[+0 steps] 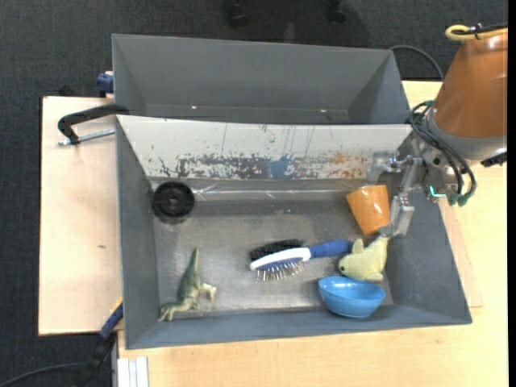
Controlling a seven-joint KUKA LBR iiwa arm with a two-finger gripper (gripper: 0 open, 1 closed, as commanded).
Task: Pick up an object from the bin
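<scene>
the hand hangs low at the 3 o'clock side of the grey bin, under the arm's orange cover and its cables. whether the hand is spread or pressed together, i cannot tell from this angle. an orange cup stands tilted just at the hand's 9 o'clock, touching it or very nearly so; if it is gripped, that is not visible. at the hand's 7 o'clock, just beside it, a yellow soft toy lies on the bin floor, and a blue bowl sits against the toy at its 6 o'clock, by the near wall. a brush with a white back, dark bristles and a blue handle lies at the toy's 9 o'clock, the handle end reaching the toy. well apart from the hand, a black round disc rests at the bin's 9 o'clock by the far wall, and a green toy dinosaur stands at the bin's 8 o'clock corner.
</scene>
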